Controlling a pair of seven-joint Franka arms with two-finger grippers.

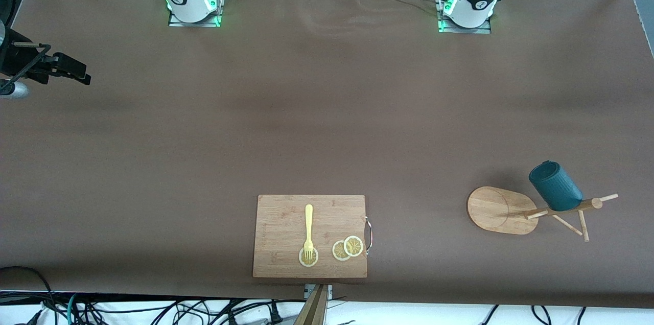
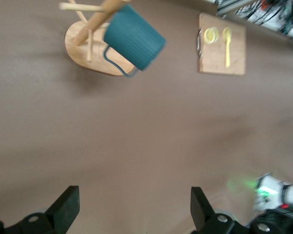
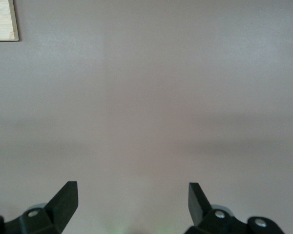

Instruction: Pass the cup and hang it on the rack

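The dark teal cup (image 1: 555, 187) hangs on a peg of the bamboo rack (image 1: 498, 210), which stands at the left arm's end of the table, near the front camera. In the left wrist view the cup's handle hangs free over the rack's oval base (image 2: 83, 48). My left gripper (image 2: 135, 192) is open and empty, high over bare table and well apart from the rack. My right gripper (image 3: 132, 187) is also open and empty over bare table. It shows in the front view (image 1: 76, 72) at the edge of the right arm's end.
A rectangular cutting board (image 1: 310, 235) lies near the front edge at mid-table, with a yellow fork (image 1: 308, 230) and lemon slices (image 1: 347, 248) on it. It also shows in the left wrist view (image 2: 222, 46). One corner of the board (image 3: 2, 19) is in the right wrist view.
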